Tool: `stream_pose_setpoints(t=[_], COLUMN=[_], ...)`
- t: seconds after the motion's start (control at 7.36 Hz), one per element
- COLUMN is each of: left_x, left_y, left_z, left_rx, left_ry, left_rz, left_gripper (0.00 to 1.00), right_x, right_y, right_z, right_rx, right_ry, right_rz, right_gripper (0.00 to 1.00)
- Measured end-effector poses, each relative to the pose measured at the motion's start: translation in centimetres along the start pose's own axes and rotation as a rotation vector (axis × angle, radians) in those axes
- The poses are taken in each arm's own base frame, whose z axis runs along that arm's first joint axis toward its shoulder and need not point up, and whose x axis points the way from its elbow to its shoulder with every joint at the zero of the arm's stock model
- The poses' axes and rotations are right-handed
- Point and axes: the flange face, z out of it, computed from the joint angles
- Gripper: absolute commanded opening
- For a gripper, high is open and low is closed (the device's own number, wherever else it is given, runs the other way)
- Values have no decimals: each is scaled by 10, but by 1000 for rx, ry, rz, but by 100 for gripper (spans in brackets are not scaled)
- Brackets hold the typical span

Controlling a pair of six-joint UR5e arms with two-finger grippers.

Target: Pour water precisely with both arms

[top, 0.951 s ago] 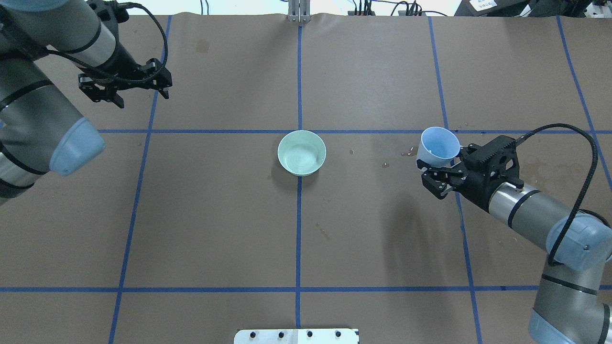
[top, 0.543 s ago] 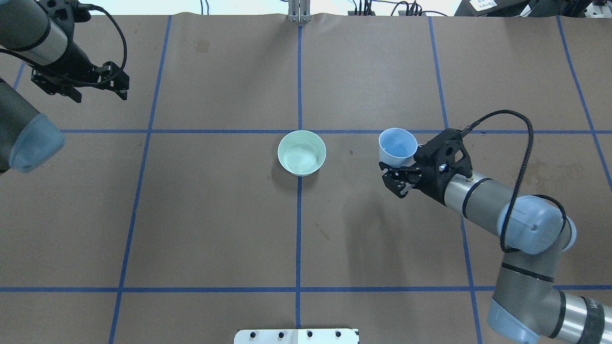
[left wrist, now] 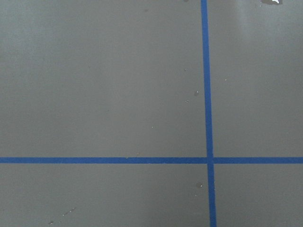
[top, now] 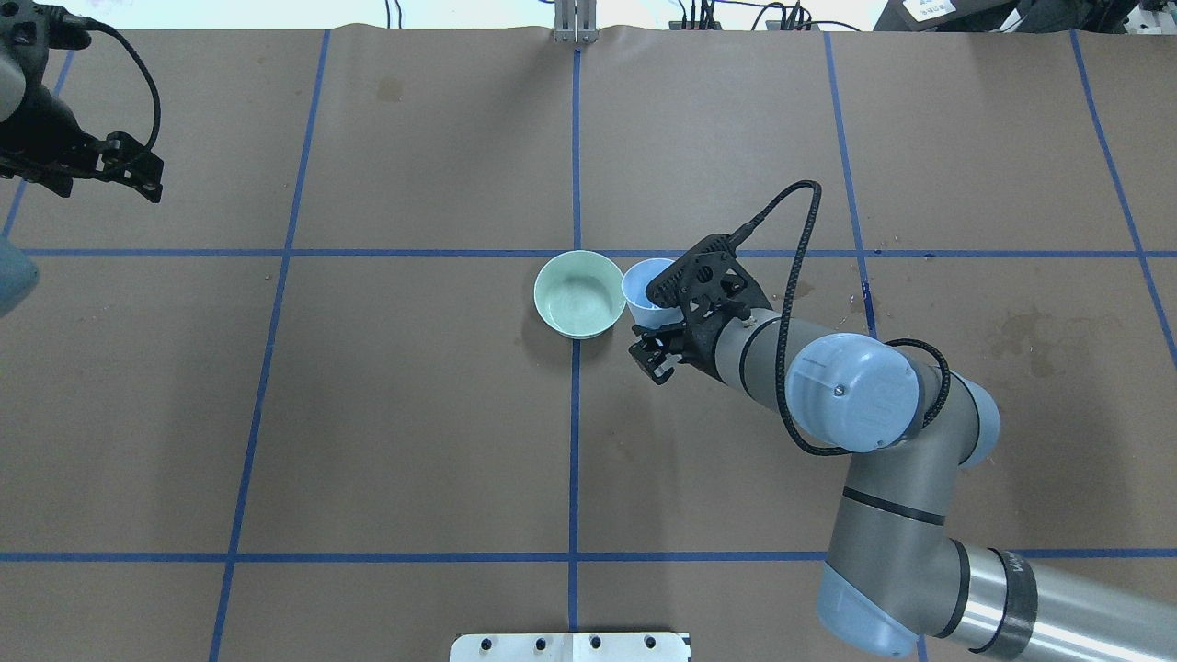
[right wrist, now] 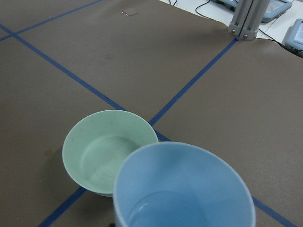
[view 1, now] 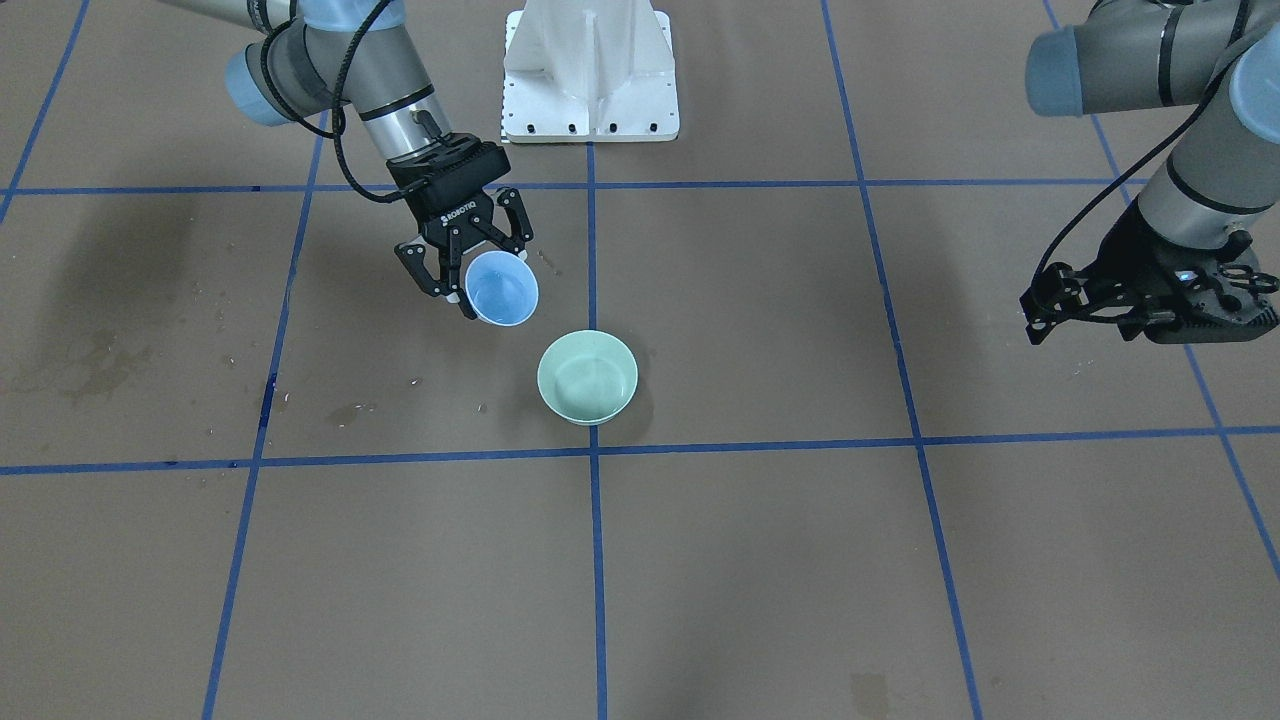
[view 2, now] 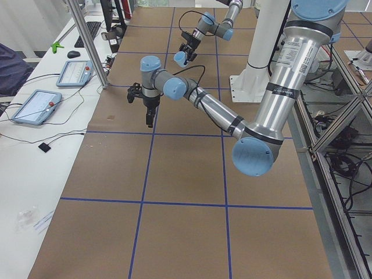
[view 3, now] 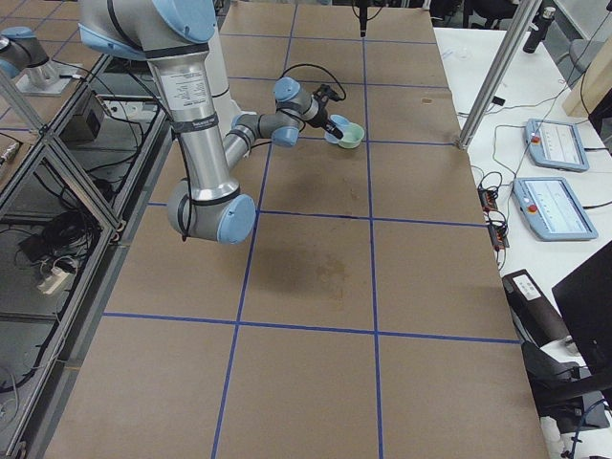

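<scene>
My right gripper (top: 655, 324) is shut on a light blue cup (top: 645, 283), held upright just right of a pale green bowl (top: 579, 294) at the table's centre. In the right wrist view the cup (right wrist: 182, 189) fills the foreground, its rim overlapping the bowl (right wrist: 109, 151), and a faint line of clear water (right wrist: 156, 208) shows low inside it. The front view shows the cup (view 1: 502, 290) and the bowl (view 1: 587, 378) slightly apart. My left gripper (top: 92, 179) hangs open and empty at the far left edge, far from both. No stream is visible.
Brown paper with blue tape lines covers the table. Dried stains (view 1: 90, 360) mark the robot's right side. The white pedestal (view 1: 590, 70) stands at the robot's edge. The left wrist view holds only paper and tape.
My right arm has carried the blue cup leftward from the right tape line to beside the bowl. My left arm has drawn back towards the left edge.
</scene>
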Motion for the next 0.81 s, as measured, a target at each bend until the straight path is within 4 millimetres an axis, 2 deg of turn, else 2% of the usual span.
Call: stream_pose_setpoints(t=[0.27, 0.41, 0.81], left_x=[-8, -9, -12], left_y=[8, 9, 10], left_z=[0, 0, 1], left_rx=[-3, -3, -5], left_ry=[-2, -4, -6], left_rz=[5, 4, 2], left_gripper=[100, 100, 100], right_x=[-15, -20, -18], right_y=[-14, -20, -26], right_z=[10, 24, 48], right_rx=[-81, -132, -266], right_ry=[13, 14, -4], right_rz=[-50, -59, -69], right_gripper=[0, 0, 0])
